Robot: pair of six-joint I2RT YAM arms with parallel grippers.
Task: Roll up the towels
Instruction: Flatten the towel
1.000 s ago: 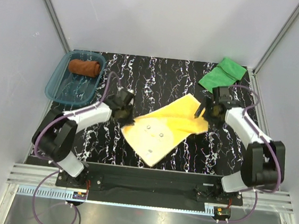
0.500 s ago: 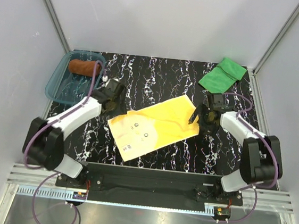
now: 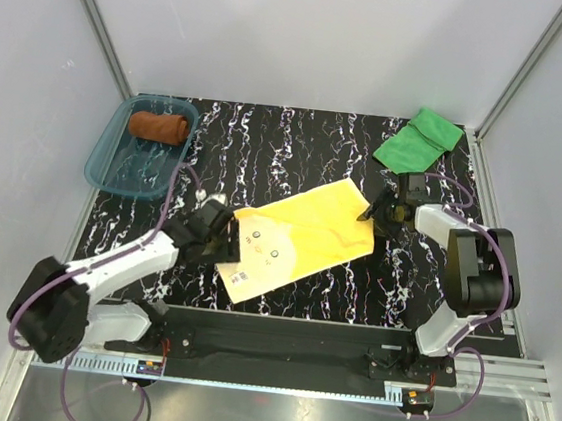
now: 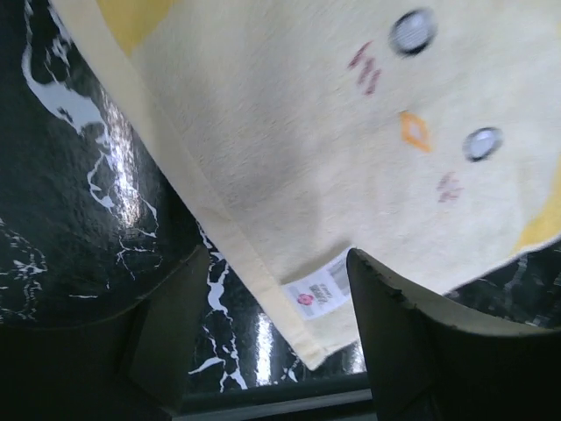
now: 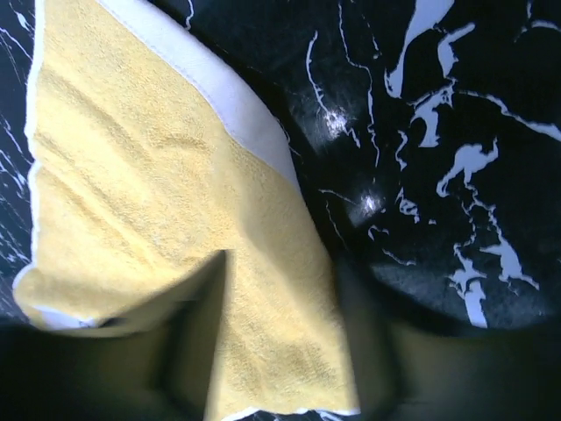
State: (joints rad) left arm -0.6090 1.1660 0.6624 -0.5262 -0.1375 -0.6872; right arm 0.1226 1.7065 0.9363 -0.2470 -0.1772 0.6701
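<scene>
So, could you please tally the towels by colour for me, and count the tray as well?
Rust-brown towel: 1
Yellow towel: 1
Green towel: 1
Teal tray: 1
Total: 4

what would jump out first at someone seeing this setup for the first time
First, the pale yellow towel, spread flat in the middle of the black marbled table, with the left gripper open over its left edge and the right gripper open over its right end. Next come the bright green towel, folded at the far right corner, and the rust-brown towel, already rolled inside the teal tray at the far left.
</scene>
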